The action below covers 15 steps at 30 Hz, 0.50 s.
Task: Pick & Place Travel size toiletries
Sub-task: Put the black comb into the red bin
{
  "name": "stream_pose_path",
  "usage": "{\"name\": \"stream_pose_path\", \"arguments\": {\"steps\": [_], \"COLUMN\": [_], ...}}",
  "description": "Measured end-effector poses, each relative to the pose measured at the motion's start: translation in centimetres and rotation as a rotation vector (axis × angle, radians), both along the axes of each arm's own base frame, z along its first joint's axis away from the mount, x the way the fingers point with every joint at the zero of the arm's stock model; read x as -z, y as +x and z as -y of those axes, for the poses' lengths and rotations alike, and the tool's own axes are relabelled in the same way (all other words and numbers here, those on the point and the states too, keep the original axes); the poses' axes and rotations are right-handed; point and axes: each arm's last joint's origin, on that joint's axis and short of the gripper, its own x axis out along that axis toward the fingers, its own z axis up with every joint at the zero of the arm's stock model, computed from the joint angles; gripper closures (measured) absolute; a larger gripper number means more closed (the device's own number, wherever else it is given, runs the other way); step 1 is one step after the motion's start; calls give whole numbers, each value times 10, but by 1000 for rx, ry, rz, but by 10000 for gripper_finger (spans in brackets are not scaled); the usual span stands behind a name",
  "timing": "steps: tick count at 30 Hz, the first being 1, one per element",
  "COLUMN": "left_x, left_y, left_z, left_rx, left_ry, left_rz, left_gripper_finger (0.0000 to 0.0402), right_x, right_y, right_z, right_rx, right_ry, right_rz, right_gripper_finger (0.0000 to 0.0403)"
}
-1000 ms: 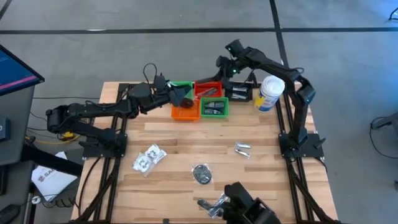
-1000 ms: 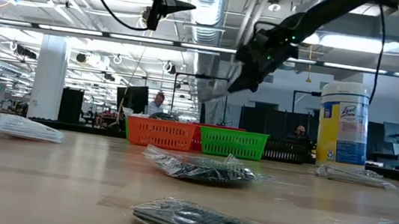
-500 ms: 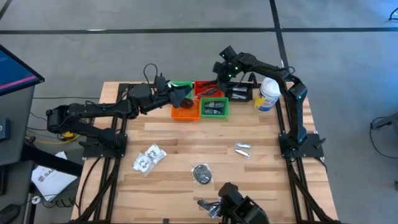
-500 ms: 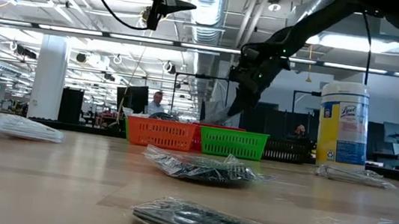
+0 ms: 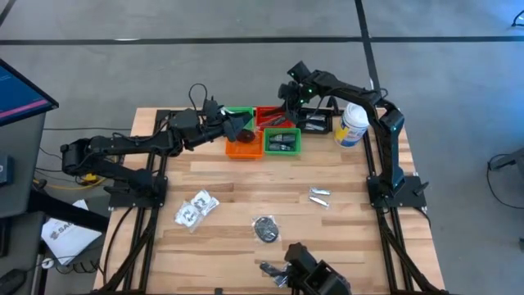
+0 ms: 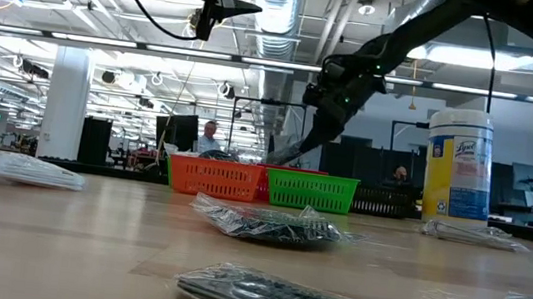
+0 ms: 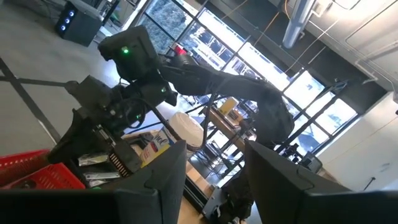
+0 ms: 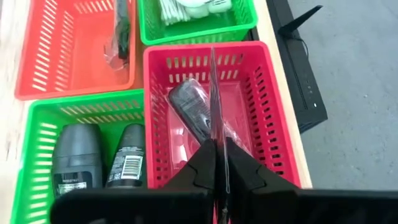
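My right gripper point(image 5: 288, 98) point(image 6: 325, 98) hangs above the red tray point(image 8: 273, 124) at the table's far side, shut on a thin flat packet point(image 8: 212, 93) seen edge-on. A black piece in plastic point(image 8: 191, 112) lies in that tray. Two dark grey ovals point(image 8: 76, 163) lie in the green tray beside it. My left gripper point(image 5: 240, 124) point(image 7: 214, 162) is open and holds nothing, above the orange tray point(image 5: 243, 149). On the table lie clear packets with white contents point(image 5: 195, 209), a black round piece in plastic point(image 5: 266, 229) and a silvery sachet point(image 5: 319, 195). My right gripper pinches the thin packet between its two fingers at one end point(image 8: 213, 138), coming from above and slanting down. The packet is lifted clear, and its free end point(image 6: 284, 156) hangs below the fingers, tilted, toward the red tray.
A tall white canister point(image 5: 354, 123) stands to the right of the trays, next to a black tray point(image 5: 315, 123). A second green tray point(image 8: 186, 25) holds white items. More packets point(image 5: 277, 270) lie at the near edge beside a dark camera mount point(image 5: 315, 279).
My right gripper has moved down above the red tray, carrying the packet, which now hangs lower. My left arm has kept still.
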Motion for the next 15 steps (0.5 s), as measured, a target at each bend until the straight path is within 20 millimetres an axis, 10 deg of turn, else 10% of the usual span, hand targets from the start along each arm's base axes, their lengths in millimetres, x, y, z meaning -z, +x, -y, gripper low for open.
{"name": "stream_pose_path", "arguments": {"steps": [15], "left_x": [0], "left_y": [0], "left_z": [1], "left_rx": [3], "left_ry": [-5], "left_rz": [3], "left_gripper_finger": [247], "right_x": [19], "right_y": [6], "right_z": [-10], "right_rx": [-62], "right_ry": [-43], "right_rz": [-3], "right_gripper_finger": [392]}}
